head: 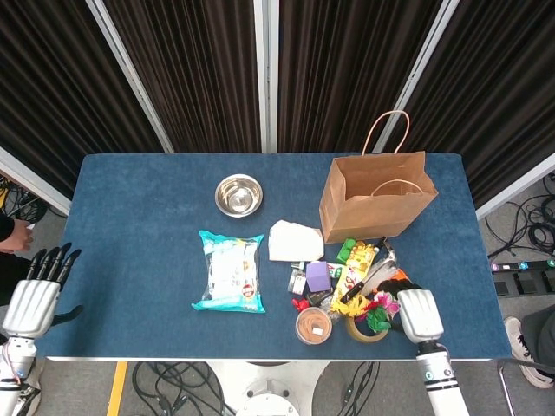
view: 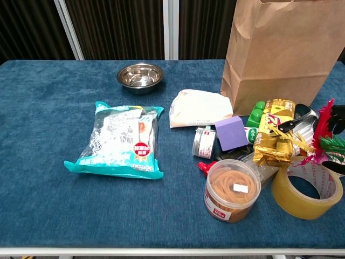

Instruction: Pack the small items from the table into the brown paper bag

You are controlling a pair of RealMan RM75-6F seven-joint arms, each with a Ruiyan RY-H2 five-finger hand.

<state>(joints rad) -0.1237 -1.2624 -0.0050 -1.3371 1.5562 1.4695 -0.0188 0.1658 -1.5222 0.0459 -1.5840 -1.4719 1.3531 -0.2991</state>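
1. The right hand (head: 416, 314) sits at the near right edge of the table (head: 130, 225), its dark fingers (view: 338, 116) curled down over the heap of small items; whether they grip anything I cannot tell.
2. Just left of that hand lies the tape roll (view: 306, 189), with the feathers (view: 323, 129) touching it from behind.
3. The tub (view: 232, 189) of rubber bands stands upright beside the tape, near the table's front edge.
4. Behind the tub are the purple block (view: 232, 132), a small tin (view: 204, 141) and a gold wrapper (view: 274, 132), all crowded together.
5. The left hand (head: 35, 293) hangs off the table's near left corner, fingers straight and spread, holding nothing, well apart from every item.
6. The snack pack (view: 121, 141) lies flat mid-table, left of the heap.
7. A white pouch (view: 198, 108) lies between the snack pack and the bag (head: 377, 197).
8. The bag stands upright and open beyond the heap, further from the right hand than the items.
9. The steel bowl (head: 238, 194) sits farthest back, left of the bag.
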